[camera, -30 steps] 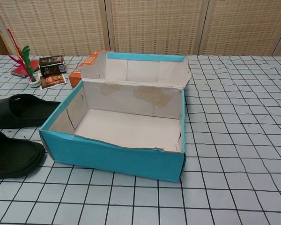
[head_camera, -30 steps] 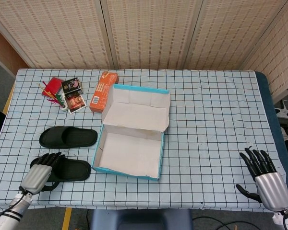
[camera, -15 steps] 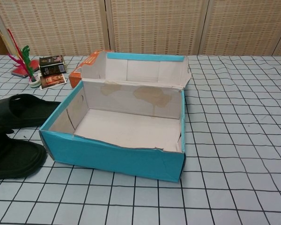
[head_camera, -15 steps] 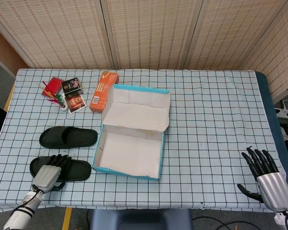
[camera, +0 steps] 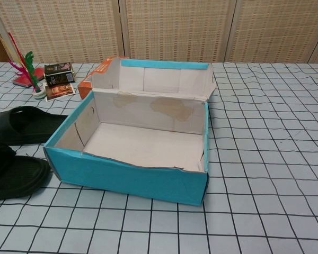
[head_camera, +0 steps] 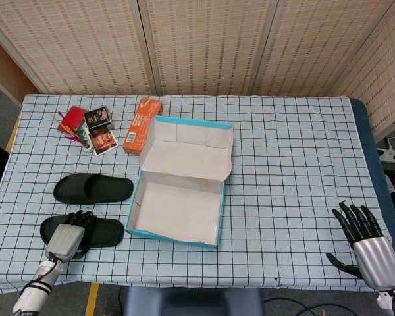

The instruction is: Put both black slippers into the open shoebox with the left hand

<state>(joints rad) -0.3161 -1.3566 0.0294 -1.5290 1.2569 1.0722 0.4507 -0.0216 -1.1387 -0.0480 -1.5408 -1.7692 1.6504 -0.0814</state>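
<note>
Two black slippers lie left of the shoebox. The far slipper [head_camera: 92, 189] [camera: 24, 124] lies flat on the cloth. My left hand [head_camera: 69, 238] rests on the near slipper [head_camera: 102, 232] [camera: 16, 177], its fingers [head_camera: 79, 218] closing around the strap; no closed grip shows. The open shoebox [head_camera: 214, 217] [camera: 127, 177] has blue walls, a bare white inside and its lid [head_camera: 187, 151] folded back. My right hand [head_camera: 365, 242] hovers at the table's near right corner, fingers spread and holding nothing.
An orange carton [head_camera: 143, 124] lies behind the shoebox's left corner. A red booklet, small cards and a plant-like ornament [head_camera: 85, 131] sit at the far left. The checked tablecloth [head_camera: 296, 171] covers the table; the near edge runs just below both hands.
My left hand has come down onto the near slipper, and its fingers now close around the strap. The slippers, the box and my right hand have barely moved.
</note>
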